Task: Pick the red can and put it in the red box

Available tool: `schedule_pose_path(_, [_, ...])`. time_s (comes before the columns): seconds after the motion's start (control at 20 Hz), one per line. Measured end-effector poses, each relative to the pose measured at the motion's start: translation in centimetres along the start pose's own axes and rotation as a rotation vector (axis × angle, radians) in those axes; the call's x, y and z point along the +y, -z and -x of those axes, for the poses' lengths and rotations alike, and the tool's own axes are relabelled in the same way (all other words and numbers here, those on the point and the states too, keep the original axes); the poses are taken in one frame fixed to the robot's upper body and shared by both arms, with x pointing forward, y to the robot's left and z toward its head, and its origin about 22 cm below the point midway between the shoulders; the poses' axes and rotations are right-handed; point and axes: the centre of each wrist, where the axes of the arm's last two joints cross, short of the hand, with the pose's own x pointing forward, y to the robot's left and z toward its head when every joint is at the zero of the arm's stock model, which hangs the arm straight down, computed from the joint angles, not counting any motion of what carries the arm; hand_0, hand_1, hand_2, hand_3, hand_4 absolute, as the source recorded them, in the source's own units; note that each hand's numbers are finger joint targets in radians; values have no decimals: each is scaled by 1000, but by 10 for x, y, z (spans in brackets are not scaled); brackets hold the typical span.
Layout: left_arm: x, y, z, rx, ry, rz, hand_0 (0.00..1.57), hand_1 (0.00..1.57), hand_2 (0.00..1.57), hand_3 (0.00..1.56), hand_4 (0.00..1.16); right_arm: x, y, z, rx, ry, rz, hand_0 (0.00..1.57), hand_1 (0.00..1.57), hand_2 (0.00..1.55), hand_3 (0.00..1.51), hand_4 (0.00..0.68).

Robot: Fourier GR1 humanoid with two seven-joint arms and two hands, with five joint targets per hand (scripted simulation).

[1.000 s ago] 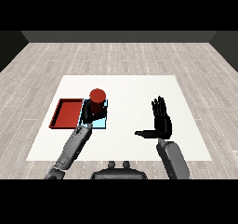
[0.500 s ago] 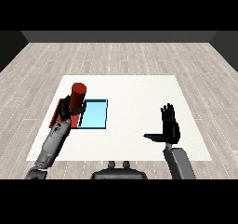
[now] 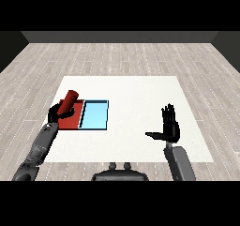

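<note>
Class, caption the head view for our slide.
Left hand holds tilted red cylindrical can over flat red tray; right hand open.

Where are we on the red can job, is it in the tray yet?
Pick looks done: the left robot hand is curled round the red can, tilted over the red tray. Release is left; I can't tell whether it touches the tray yet. The right robot hand is open, away from the trays.
</note>
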Motion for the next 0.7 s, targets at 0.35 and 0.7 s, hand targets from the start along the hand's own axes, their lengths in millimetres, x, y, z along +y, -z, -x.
schedule_pose_path(0.35, [-1,3,43,234,170,35,920,920,877,0,714,-2,4,20,7,-24,8,0,0,0,0,0])
schedule_pose_path(0.7, [-6,-2,61,314,250,186,0,0,0,0,0,-2,16,32,-5,-25,8,0,0,0,0,0])
